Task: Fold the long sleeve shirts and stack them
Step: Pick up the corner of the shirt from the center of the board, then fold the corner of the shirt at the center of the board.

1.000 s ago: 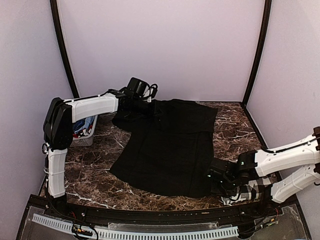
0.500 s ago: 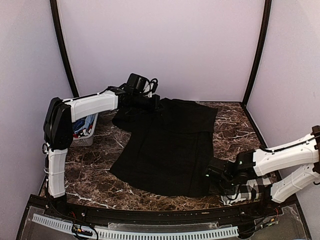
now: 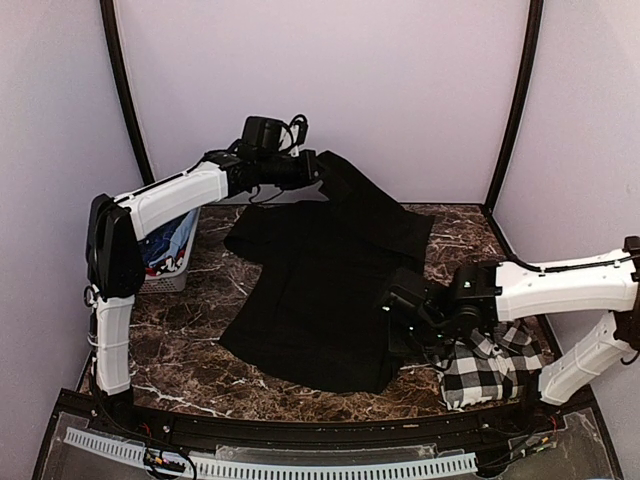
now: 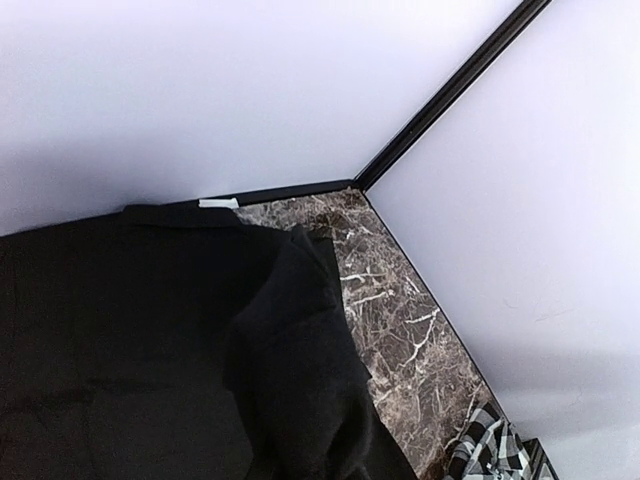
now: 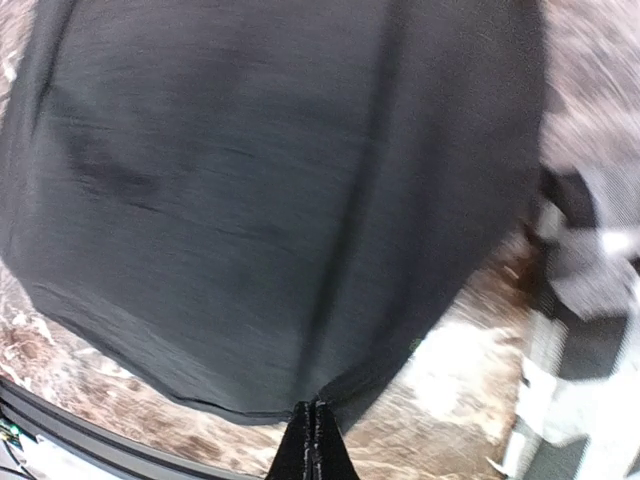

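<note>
The black long sleeve shirt (image 3: 320, 290) lies spread on the marble table (image 3: 200, 340). My left gripper (image 3: 318, 170) is shut on the shirt's far edge and holds it up above the table near the back wall. In the left wrist view black cloth (image 4: 150, 330) hangs over the jaws and hides them. My right gripper (image 5: 313, 412) is shut on the shirt's near right hem, and that corner is lifted (image 3: 395, 305). The checked shirt (image 3: 490, 365) lies folded at the near right under the right arm. It also shows blurred in the right wrist view (image 5: 590, 280) and in the left wrist view's corner (image 4: 490, 445).
A white lattice basket (image 3: 172, 268) with blue cloth stands at the left wall beside the left arm. Walls close off the back and both sides. A black rail (image 3: 300, 430) runs along the table's near edge.
The left gripper has risen and lifted the black shirt's far edge. The right gripper has shut on the near right hem and moved left and away with it, so more of the checked shirt shows.
</note>
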Tool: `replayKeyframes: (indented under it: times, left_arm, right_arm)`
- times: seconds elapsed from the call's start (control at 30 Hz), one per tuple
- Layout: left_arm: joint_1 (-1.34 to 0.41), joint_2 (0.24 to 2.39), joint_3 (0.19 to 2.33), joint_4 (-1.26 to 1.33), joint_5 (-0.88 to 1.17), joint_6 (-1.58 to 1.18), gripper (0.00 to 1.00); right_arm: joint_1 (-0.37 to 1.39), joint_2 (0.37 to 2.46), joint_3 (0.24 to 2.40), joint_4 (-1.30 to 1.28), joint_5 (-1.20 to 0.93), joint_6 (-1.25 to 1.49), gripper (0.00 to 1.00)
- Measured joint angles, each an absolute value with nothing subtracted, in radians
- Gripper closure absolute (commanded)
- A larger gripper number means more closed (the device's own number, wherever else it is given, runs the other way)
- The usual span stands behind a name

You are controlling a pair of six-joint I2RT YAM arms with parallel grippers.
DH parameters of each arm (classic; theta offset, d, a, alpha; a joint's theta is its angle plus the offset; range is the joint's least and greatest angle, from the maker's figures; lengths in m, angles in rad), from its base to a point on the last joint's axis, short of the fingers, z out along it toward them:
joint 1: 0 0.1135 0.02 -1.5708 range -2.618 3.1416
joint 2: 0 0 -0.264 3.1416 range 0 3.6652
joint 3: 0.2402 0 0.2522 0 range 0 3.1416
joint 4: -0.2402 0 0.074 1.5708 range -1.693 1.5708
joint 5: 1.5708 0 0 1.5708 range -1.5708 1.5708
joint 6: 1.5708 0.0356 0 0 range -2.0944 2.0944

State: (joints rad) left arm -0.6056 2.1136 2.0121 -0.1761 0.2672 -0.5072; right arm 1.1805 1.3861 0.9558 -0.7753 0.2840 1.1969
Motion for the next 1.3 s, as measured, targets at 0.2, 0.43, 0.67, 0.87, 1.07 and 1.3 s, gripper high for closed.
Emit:
replayKeyframes:
  times: [0.2,0.43,0.67,0.87,1.07,1.3]
  left_arm:
    - [-0.561,2.125,2.016,-0.161,0.271,-0.461,1.0]
    - [-0.498,2.154,2.016,-0.17,0.269,-0.427,1.0]
    - [-0.458,2.158,2.016,-0.177,0.26,-0.403,1.0]
    - [-0.458,2.158,2.015,-0.177,0.235,-0.403,1.0]
    - [-0.459,2.141,1.995,-0.175,0.2,-0.403,1.0]
    - [-0.459,2.046,1.898,-0.158,0.154,-0.403,1.0]
  right_arm:
    - [1.181,1.609,1.154,-0.709,0.245,1.022,1.0]
    - [1.177,1.834,1.331,-0.606,0.146,0.88,1.0]
    - [1.164,1.877,1.347,-0.566,0.077,0.826,1.0]
    - [1.157,1.876,1.347,-0.56,0.061,0.819,1.0]
    - [1.157,1.855,1.337,-0.559,0.045,0.819,1.0]
    - [1.159,1.805,1.304,-0.556,0.026,0.816,1.0]
